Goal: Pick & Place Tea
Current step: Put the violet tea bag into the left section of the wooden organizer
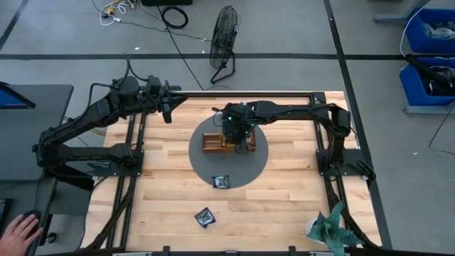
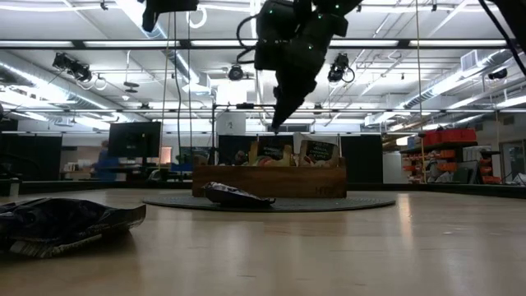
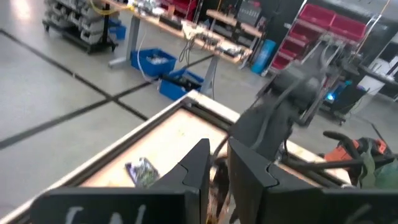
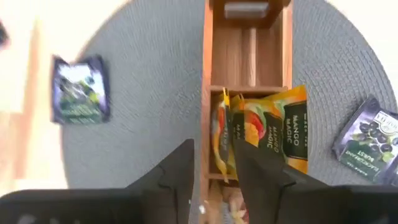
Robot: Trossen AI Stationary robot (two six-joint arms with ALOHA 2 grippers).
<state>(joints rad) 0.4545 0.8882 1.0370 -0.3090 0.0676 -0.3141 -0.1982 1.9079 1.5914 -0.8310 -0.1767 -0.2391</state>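
Note:
A brown wooden tray [image 1: 211,144] [image 4: 249,56] sits on a round grey mat [image 1: 206,167]. Orange sachets [image 4: 273,130] [image 2: 283,152] stand upright in one compartment; the compartment beyond holds nothing. One dark blue sachet [image 1: 221,181] [image 2: 234,195] lies flat at the mat's near edge. Another [image 1: 205,217] [image 2: 57,222] lies on the bare wood nearer the front. My right gripper [image 1: 239,139] [image 4: 214,171] [image 2: 276,123] points down just above the orange sachets, slightly open, and holds nothing. My left gripper [image 1: 167,108] [image 3: 217,171] hangs raised over the table's far left, slightly open.
A crumpled teal cloth [image 1: 330,227] lies at the table's near right corner. In the right wrist view, dark sachets [image 4: 78,90] [image 4: 367,140] flank the tray. A person's hand [image 1: 18,231] rests off the table's near left. Black frame rails [image 1: 131,163] edge both sides.

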